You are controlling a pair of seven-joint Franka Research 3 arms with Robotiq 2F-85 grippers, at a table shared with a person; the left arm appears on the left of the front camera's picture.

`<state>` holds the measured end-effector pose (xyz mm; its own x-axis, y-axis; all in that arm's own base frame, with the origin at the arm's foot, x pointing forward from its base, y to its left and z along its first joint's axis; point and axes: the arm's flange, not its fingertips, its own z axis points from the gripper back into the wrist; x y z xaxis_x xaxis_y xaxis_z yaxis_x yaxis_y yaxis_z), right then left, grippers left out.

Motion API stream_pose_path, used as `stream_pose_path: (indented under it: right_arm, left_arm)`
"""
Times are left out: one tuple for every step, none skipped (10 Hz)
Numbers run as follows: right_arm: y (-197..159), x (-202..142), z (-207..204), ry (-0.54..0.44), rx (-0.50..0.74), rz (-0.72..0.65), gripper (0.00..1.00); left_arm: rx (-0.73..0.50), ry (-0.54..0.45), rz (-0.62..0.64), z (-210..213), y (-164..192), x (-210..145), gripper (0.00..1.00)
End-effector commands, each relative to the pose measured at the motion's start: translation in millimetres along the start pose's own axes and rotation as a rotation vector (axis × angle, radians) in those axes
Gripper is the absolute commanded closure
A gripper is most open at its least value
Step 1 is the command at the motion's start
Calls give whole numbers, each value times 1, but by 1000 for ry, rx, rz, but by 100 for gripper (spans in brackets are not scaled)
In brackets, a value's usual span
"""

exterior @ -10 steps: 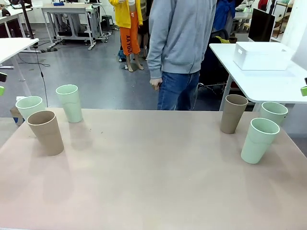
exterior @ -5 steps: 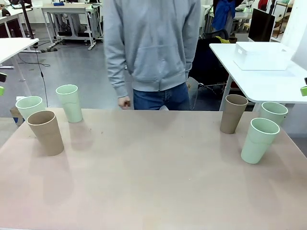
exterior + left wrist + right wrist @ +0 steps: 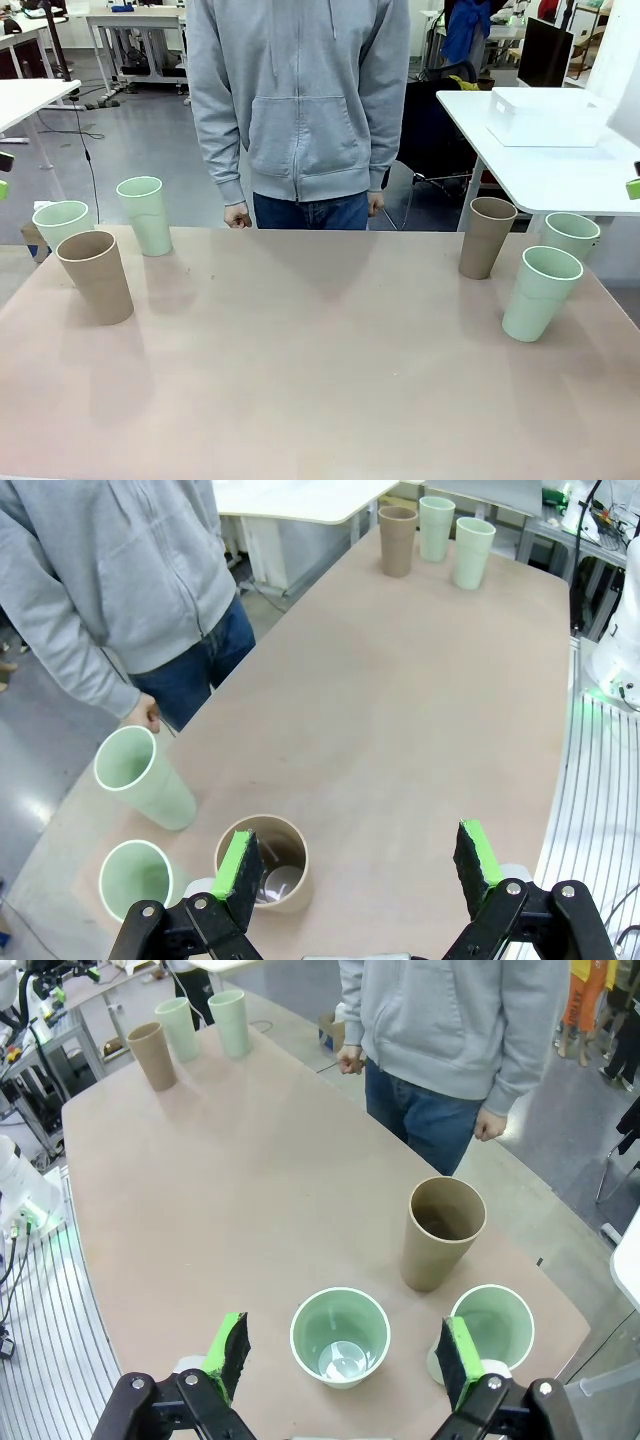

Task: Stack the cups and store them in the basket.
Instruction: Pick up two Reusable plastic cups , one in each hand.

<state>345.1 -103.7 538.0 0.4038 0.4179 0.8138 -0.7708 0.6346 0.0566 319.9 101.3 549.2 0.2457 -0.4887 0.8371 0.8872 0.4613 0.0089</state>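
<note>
Six cups stand upright on the tan table. At the left are a tan-brown cup and two mint cups. At the right are a tan-brown cup and two mint cups. The white basket sits on a separate white table at the back right. My left gripper hangs open above the left group, the brown cup by its left finger. My right gripper is open above a mint cup, with the brown cup beyond.
A person in a grey hoodie stands at the table's far edge, hands hanging by the sides. The white side table holding the basket lies beyond the back right corner. Wide bare tabletop separates the two cup groups.
The person has walked from the right to the middle of the far edge and now faces the table. The cups and the basket have stayed put.
</note>
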Motion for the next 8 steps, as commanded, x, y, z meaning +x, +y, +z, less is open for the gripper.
stream_pose_path:
  right_arm:
    - [-4,1,1,-20,8,23,0]
    - [-4,1,1,-20,8,23,0]
    - [-4,1,1,-20,8,23,0]
    - [-4,1,1,-20,8,23,0]
    - [-4,1,1,-20,8,23,0]
    - [-4,1,1,-20,8,23,0]
    - [-4,1,1,-20,8,23,0]
    - [-4,1,1,-20,8,23,0]
  left_arm:
    - [-4,-21,-19,-1,2,1,0]
    - [-4,-21,-19,-1,2,1,0]
    - [-4,-21,-19,-1,2,1,0]
    - [-4,-21,-19,-1,2,1,0]
    - [-4,-21,-19,-1,2,1,0]
    - [-4,-21,-19,-1,2,1,0]
    - [-4,-21,-19,-1,2,1,0]
    - [-4,-21,-19,-1,2,1,0]
